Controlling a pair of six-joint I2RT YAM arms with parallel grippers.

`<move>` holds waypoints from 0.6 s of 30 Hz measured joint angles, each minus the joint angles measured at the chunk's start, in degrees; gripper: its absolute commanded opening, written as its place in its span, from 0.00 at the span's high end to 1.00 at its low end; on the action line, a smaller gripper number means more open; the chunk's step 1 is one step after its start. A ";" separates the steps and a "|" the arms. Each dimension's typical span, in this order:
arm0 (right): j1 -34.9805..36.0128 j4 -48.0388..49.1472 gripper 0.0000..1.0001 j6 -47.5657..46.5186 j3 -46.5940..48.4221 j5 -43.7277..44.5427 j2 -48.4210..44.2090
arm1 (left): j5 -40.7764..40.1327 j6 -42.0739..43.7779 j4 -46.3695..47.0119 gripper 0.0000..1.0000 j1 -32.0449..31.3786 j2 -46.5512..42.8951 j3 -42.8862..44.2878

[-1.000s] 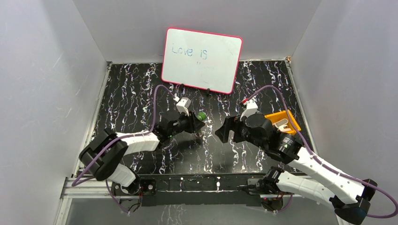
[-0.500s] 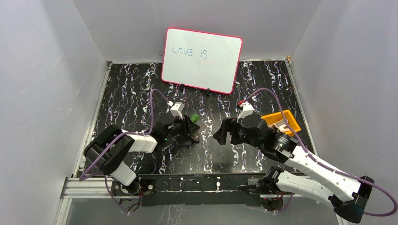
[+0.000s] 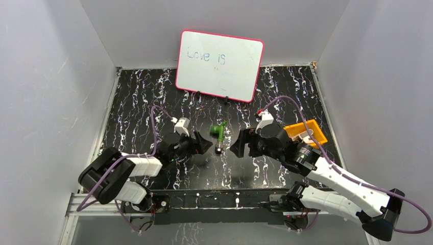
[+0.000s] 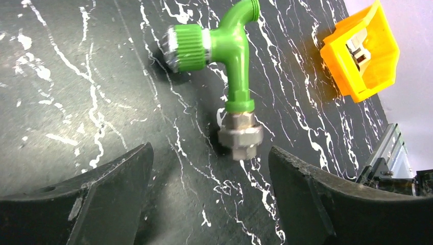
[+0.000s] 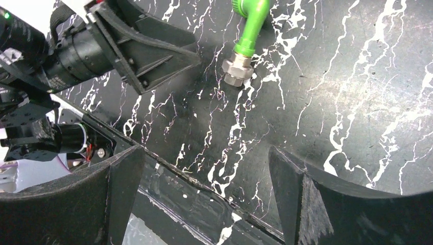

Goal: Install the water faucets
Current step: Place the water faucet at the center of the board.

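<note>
Faucet (image 4: 233, 66): green ribbed plastic, angled body, silver threaded fitting, lying flat mid marbled black worktop (image 4: 76, 92). Orange tray (image 4: 384, 66) holds metal pieces. Your left jaws, right jaws both spread, empty.

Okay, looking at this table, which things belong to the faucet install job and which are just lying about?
For the job:
- green faucet with its metal threaded fitting, lying flat on the table
- left claw and right claw, both open, neither touching it

Just lying about:
- orange tray holding metal pieces
- whiteboard propped at the back
</note>
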 measured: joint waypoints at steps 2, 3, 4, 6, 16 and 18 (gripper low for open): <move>0.00 -0.02 0.01 0.72 0.00 0.57 0.00 | -0.87 -0.48 -0.42 0.15 0.15 -2.36 -1.66; 0.00 -0.07 0.01 1.16 0.00 0.96 0.00 | -1.33 -0.68 -1.14 0.14 0.20 -3.74 -2.27; 0.00 -0.15 0.01 1.99 0.00 1.64 0.00 | -1.79 -0.85 -2.32 0.14 0.28 -5.53 -2.75; 0.00 -0.92 0.01 3.56 0.04 3.06 0.22 | -2.75 -0.98 -5.57 0.11 0.35 -9.44 -2.86; 0.00 -6.25 0.01 5.27 0.66 6.03 5.25 | -10.27 0.52 -38.75 0.02 0.68 -29.99 5.86; 0.00 -6.34 0.01 4.79 0.66 6.40 5.20 | -12.39 1.18 -46.56 0.02 0.72 -33.46 9.20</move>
